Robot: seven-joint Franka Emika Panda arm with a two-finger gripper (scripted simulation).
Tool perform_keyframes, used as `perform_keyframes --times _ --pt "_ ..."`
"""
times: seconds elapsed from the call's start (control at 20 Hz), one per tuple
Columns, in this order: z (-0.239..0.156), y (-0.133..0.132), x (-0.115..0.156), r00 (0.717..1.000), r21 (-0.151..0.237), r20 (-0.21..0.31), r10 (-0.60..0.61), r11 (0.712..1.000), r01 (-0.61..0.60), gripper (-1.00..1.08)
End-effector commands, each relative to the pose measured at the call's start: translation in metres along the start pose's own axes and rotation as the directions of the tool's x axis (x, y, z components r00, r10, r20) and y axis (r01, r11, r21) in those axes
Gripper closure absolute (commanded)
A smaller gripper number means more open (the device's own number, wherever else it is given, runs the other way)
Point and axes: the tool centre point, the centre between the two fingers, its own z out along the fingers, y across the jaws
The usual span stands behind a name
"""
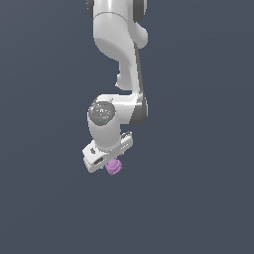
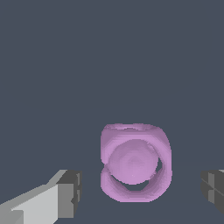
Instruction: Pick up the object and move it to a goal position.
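The object (image 2: 134, 164) is a small light-purple cage-like ball with curved ribs and gaps. In the wrist view it sits between my two fingers, one grey pad (image 2: 70, 192) on one side and the other pad (image 2: 213, 190) on the far side, with a clear gap to each. My gripper (image 2: 141, 192) is open around it. In the exterior view the object (image 1: 114, 166) peeks out just under the white hand, and my gripper (image 1: 110, 166) is mostly hidden by the hand and the object.
The white arm (image 1: 119, 44) comes down from the top of the exterior view. The ground (image 1: 198, 198) is a plain dark blue-grey surface.
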Motion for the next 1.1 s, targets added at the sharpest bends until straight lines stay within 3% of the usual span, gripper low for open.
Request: perform_keyframes --times 0.0,1.0,1.05 --pt "0.001 0.002 0.000 1.000 0.000 0.000 -0.009 1.000 0.009 -0.92" --pt "0.051 0.002 0.000 1.000 0.000 0.000 -0.010 1.000 0.010 -0.92" --pt "0.051 0.002 0.000 1.000 0.000 0.000 -0.010 1.000 0.010 1.08"
